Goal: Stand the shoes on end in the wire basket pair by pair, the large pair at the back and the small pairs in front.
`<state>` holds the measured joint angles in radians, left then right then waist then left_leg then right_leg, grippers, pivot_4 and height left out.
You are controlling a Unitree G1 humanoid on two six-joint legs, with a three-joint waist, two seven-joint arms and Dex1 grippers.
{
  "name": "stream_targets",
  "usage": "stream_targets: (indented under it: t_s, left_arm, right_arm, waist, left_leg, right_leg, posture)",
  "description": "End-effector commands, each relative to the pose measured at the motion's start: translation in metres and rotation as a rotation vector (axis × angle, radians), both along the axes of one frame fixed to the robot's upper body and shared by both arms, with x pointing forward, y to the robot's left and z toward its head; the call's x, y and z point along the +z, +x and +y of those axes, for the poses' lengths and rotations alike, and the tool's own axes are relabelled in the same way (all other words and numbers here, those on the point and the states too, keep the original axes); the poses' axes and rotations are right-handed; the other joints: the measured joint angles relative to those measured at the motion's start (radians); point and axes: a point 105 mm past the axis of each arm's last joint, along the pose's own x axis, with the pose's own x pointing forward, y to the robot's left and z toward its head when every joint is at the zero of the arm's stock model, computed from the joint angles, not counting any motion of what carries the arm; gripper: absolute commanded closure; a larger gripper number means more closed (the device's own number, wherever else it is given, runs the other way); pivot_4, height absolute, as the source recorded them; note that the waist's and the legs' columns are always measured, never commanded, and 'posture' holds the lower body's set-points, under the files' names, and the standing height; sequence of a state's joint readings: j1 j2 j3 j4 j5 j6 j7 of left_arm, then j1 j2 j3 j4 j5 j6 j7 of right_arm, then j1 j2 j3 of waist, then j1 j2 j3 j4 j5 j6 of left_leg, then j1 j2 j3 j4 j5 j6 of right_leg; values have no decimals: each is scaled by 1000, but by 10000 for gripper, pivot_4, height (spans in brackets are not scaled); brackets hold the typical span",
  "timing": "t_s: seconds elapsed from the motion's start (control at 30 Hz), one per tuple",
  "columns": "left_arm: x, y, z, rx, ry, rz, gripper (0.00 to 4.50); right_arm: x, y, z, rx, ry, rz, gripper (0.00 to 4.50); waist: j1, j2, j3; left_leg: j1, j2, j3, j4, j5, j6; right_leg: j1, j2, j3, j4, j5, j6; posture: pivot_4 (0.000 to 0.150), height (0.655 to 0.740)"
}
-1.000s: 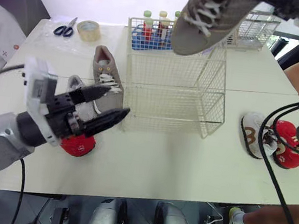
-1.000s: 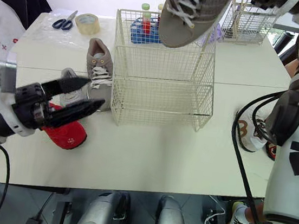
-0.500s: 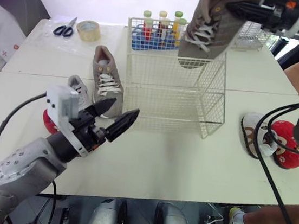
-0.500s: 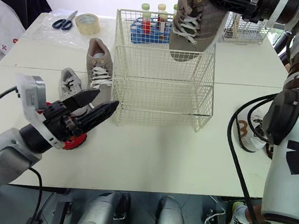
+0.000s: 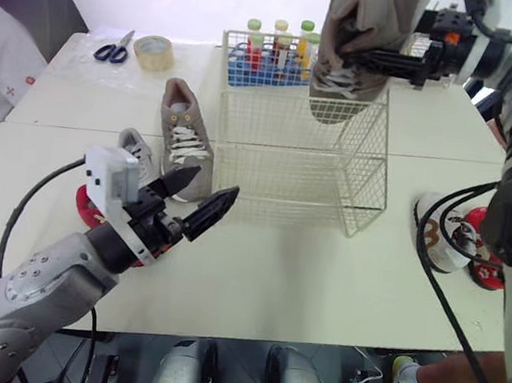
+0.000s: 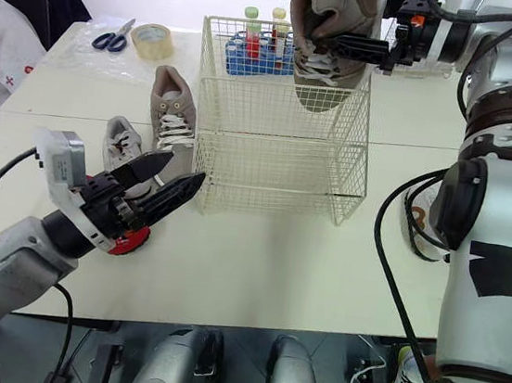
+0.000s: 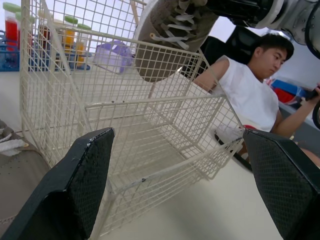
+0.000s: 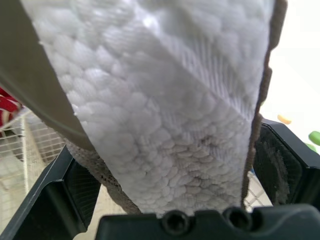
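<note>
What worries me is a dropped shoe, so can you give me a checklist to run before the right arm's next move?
1. Grip: the right gripper clamps the large grey shoe from both sides: ok.
2. Orientation: the shoe hangs toe-down, on end: ok.
3. Position: the toe is at the back right corner of the wire basket: ok.
4. Toe clear of the rim wires: cannot tell.
5. Left gripper open, in front of the basket's left side and apart from it: ok.
6. The second grey shoe lies on the table left of the basket, ready to pick: ok.
</note>
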<state>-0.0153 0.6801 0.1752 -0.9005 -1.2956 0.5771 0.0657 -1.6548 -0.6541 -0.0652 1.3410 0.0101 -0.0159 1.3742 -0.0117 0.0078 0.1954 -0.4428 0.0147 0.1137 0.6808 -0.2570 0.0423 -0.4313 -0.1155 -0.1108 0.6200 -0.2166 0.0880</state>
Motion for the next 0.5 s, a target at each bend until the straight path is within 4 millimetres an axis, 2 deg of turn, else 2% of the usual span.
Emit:
stream_targets:
  t_s: [0.03,0.2,0.3,0.43,0.5]
  left_arm:
    - [6,0,-3,-22,-19,-32,2399]
    - [4,5,-3,-33,-21,-28,2399]
    - [4,7,-5,-46,-26,-29,2399]
    - [4,9,-6,-57,-34,-28,2399]
    - [3,11,-6,-57,-36,-26,2399]
  right_arm:
    - [18,-2,-18,-77,37,-79,638]
    - [23,-6,-34,-84,180,-41,638]
    - [26,-18,-40,15,283,26,638]
    - [10,-21,-41,45,185,49,638]
    - [9,-21,-38,49,159,39,638]
  waist:
    - [0,0,0]
    - [3,0,0]
    - [2,0,0]
    - [-3,0,0]
    - [-7,0,0]
  left_leg:
    - [0,0,0,0,0,0]
    - [0,0,-1,1,0,0]
    - [0,0,-1,1,0,0]
    - [0,0,-1,1,0,0]
    - [1,0,-1,1,0,0]
  right_leg:
    - [0,0,0,0,0,0]
    - [1,0,0,0,0,0]
    - [1,0,0,0,0,0]
    - [1,0,0,0,0,0]
    - [1,0,0,1,0,0]
  posture:
    - [1500,7371]
    - [1500,7371]
    - [1500,7371]
    - [1500,7371]
    - [1500,7371]
